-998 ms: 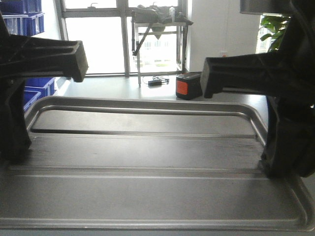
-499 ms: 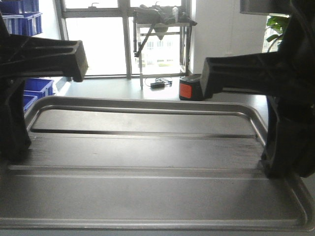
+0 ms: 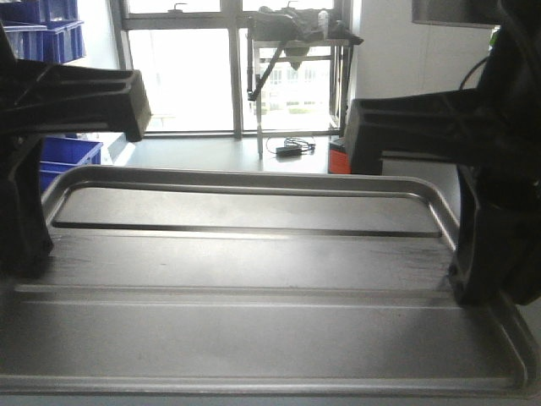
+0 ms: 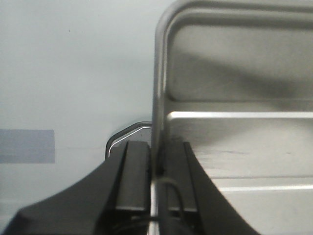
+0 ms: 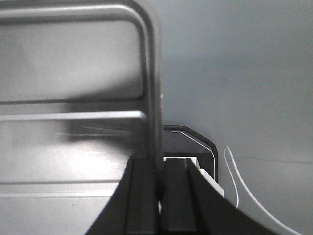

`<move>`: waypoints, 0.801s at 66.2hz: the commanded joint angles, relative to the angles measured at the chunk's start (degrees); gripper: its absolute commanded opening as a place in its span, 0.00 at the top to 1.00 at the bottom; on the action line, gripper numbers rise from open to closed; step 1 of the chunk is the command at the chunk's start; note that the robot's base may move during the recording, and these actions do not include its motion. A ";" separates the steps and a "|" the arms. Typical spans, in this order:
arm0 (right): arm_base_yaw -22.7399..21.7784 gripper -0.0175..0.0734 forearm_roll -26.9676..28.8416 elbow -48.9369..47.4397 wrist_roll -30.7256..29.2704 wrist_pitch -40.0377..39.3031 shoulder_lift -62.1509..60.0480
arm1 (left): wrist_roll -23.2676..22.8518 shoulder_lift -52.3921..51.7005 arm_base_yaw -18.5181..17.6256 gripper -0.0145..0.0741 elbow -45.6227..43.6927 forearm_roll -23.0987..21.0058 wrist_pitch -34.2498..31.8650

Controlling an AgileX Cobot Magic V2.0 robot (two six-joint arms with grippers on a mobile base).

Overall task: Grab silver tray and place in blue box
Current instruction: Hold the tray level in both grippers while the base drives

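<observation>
The silver tray [image 3: 254, 330] fills the lower front view, held level off the floor, its two long ridges running across. My left gripper [image 3: 25, 245] is shut on the tray's left rim, and my right gripper [image 3: 478, 271] on its right rim. In the left wrist view the fingers of the left gripper [image 4: 155, 147] pinch the thin rim of the tray [image 4: 234, 147]. The right wrist view has the right gripper [image 5: 159, 164] clamped on the rim of the tray [image 5: 63, 147]. Blue crates [image 3: 63, 156] stand far left. I cannot tell which is the blue box.
More blue crates [image 3: 51, 38] are stacked at the upper left. A metal table [image 3: 300, 38] stands by the window, with a black item and cable [image 3: 292, 150] on the floor below. An orange-black box [image 3: 336, 156] shows partly behind my right arm. A white cable [image 5: 239, 186] lies on the floor.
The window, metal table and orange-black box have slid to the right in the front view, the box now partly behind my right arm. Tray and grippers keep their places in the view.
</observation>
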 commanded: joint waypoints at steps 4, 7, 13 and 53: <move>0.04 0.75 -1.27 -1.57 0.26 -2.61 -1.59 | -0.58 -1.51 -0.38 0.83 -1.48 0.22 -1.66; 0.04 0.75 -1.27 -1.57 0.26 -2.61 -1.59 | -0.58 -1.51 -0.38 0.83 -1.48 0.22 -1.66; 0.04 0.75 -1.27 -1.57 0.26 -2.61 -1.59 | -0.58 -1.51 -0.38 0.83 -1.48 0.22 -1.66; 0.04 0.75 -1.27 -1.57 0.26 -2.47 -1.59 | -0.58 -1.51 -0.38 0.83 -1.48 0.48 -1.66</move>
